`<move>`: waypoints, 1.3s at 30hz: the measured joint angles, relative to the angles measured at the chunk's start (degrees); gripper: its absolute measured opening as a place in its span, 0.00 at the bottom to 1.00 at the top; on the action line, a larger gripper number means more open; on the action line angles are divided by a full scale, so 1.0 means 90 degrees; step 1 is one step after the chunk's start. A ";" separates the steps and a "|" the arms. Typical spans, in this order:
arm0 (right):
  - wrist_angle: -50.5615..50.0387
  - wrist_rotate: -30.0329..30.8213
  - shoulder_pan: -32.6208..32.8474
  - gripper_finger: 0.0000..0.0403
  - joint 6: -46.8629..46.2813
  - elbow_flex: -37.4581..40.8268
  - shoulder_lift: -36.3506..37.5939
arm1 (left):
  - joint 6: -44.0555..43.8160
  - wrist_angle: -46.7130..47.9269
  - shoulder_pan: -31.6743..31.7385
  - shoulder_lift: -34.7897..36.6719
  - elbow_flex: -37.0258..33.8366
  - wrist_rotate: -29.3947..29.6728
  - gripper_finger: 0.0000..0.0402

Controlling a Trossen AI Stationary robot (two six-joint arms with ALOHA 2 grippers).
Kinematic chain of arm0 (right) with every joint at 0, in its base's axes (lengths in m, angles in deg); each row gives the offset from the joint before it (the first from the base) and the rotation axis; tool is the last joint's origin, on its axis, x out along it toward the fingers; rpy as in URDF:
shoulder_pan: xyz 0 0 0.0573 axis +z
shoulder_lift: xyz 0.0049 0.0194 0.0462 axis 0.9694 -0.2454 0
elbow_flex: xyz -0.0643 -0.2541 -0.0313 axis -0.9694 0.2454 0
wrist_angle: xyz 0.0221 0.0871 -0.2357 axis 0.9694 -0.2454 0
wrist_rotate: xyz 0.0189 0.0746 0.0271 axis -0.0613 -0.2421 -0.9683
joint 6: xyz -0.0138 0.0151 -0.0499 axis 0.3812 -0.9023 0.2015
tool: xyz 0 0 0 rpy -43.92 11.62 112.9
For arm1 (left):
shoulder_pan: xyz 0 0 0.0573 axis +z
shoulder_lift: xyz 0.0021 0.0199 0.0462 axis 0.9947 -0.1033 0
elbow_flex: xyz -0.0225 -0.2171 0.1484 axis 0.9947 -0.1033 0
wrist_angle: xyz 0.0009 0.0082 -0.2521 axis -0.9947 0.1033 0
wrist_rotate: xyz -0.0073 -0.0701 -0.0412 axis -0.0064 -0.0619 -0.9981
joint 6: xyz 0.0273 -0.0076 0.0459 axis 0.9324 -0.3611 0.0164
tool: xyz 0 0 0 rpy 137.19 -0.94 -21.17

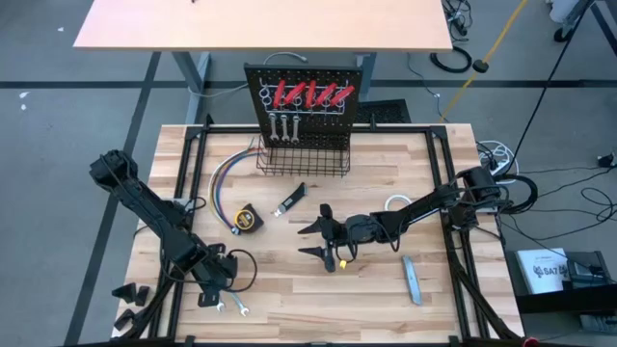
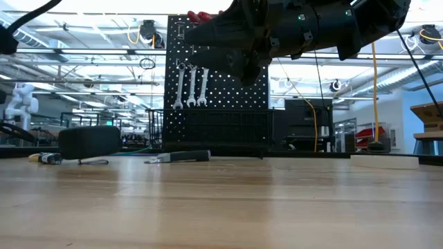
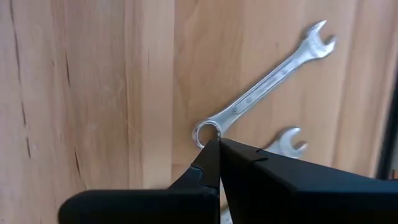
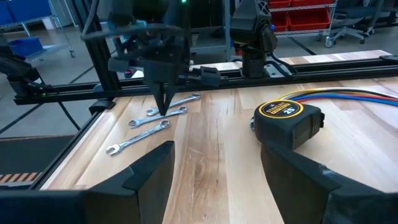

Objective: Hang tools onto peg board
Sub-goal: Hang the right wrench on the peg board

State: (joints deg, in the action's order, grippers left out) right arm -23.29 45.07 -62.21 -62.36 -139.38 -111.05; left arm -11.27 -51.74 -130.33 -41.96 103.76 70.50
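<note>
Where the pale wood bench shows its grain, the left pincer is pressed together at a shiny steel wrench's ring end. A 2nd wrench lies just beside. The right pincer hangs spread near the yellow tape measure.

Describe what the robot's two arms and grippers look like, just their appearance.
Both arms are dark, near-black, jointed links with black cables looping beside them. The left gripper has matte black fingers that taper to a narrow wedge tip. The right gripper has two broad, flat black fingers with angled edges. No markings are readable on either.
</note>
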 joint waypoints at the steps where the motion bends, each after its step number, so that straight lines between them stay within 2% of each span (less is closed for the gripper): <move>1: -0.0004 0.0002 0.0000 0.57 0.0000 0.0000 0.0002 | 0.0001 -0.0001 0.0000 -0.0077 0.0000 0.0000 0.02; 13: -0.0053 0.0021 -0.0002 0.57 -0.0006 0.0000 0.0004 | 0.0151 -0.0184 0.0002 -0.0686 0.0036 -0.0066 0.02; 18: -0.0408 -0.0036 0.0000 0.57 -0.0507 -0.0114 0.0007 | -0.0518 -0.0333 0.0147 -0.0856 0.0044 0.0085 0.02; 26: -0.2510 0.0027 0.0176 0.55 -0.0975 -0.1212 -0.0401 | -0.0841 -0.1171 0.0659 -0.0907 0.0010 0.0766 0.02; 35: -0.2811 0.0037 0.0506 0.53 -0.1350 -0.2435 -0.1679 | -0.1005 -0.1578 0.1307 -0.1461 0.0033 0.1084 0.02; 39: -0.3515 0.0193 0.0414 0.53 -0.1600 -0.3126 -0.2175 | -0.0854 -0.1837 0.1493 -0.1635 0.0046 0.1017 0.02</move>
State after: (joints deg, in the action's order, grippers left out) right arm -54.92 46.81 -58.48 -76.76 -167.52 -130.62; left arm -18.95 -68.27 -116.89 -56.68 104.18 79.65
